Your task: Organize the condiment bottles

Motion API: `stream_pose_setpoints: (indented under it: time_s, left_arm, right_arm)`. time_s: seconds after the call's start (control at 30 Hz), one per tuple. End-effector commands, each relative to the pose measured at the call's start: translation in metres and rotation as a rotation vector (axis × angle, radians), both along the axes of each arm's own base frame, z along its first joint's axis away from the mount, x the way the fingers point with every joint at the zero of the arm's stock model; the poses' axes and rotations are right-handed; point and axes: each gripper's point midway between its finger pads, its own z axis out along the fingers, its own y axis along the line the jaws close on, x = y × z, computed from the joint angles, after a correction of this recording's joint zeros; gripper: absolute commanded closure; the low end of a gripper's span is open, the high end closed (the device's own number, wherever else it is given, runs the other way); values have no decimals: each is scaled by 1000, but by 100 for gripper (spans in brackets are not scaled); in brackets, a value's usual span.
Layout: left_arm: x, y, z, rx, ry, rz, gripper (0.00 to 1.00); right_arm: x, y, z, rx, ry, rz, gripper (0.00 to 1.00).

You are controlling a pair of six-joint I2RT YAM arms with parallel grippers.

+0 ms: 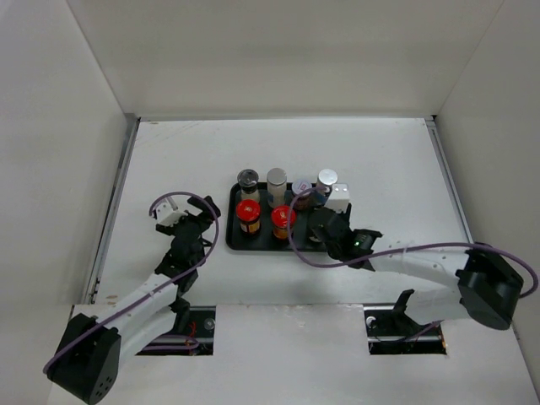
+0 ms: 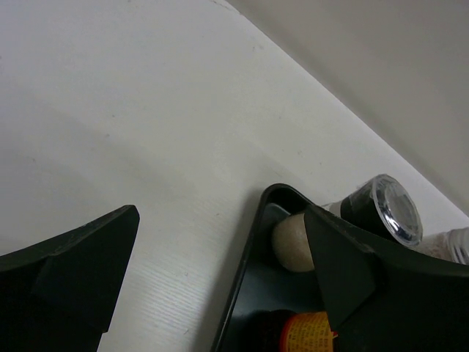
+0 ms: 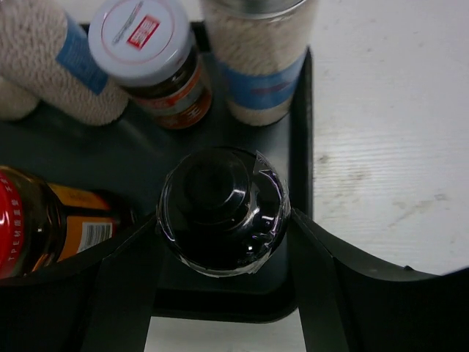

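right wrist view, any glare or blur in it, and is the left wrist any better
Right wrist view: white glare spots on the glossy black-capped bottle, white-lidded jar in focus, tray dark. Left wrist view: the left gripper shows as underexposed black shapes; the clear-lidded shaker catches a highlight. Top external view: even light, soft shadows.

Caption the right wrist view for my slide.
Right gripper closed around a black-capped bottle on the black tray, red-lidded jar beside it.

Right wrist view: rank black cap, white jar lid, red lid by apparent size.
1. black cap, though nearest the camera.
2. white jar lid.
Unranked: red lid, cut off at frame edge.
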Motion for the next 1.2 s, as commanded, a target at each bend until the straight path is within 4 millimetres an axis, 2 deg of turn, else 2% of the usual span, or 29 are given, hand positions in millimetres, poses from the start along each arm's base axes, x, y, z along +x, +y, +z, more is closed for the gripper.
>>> stream_pose_setpoints:
  time_s: [0.0,0.13,0.2,0.27,0.4,0.47,0.57,0.7,0.8,0.93,1.17]
  left_arm:
    - [7,11,17,-44,-8,64,0]
    - [9,12,17,-37,36,64,0]
    - [10,10,21,-32,49,52,0]
    - [11,7,24,-34,57,31,0]
    - [13,5,30,-27,84,5,0]
    - [13,6,24,5,150,11,0]
    - [12,6,21,29,214,10,0]
    - [3,-1,17,71,296,-16,0]
    - [-4,-7,20,89,326,-44,0]
    - [-11,-11,27,99,309,-58,0]
    - [-13,-16,29,108,301,-76,0]
  right_arm:
    - [23,40,36,130,-123,33,41]
    - [21,43,21,106,-107,31,37]
    - [19,43,18,106,-103,35,23]
    - [17,38,24,99,-119,29,0]
    - [12,19,58,130,-202,9,0]
    - [11,8,71,133,-234,5,0]
    - [13,-27,84,162,-298,-73,0]
    - [8,-68,91,261,-376,-177,0]
    - [3,-98,85,350,-413,-285,0]
    - [10,-120,71,358,-402,-342,0]
    - [17,-126,50,376,-357,-354,0]
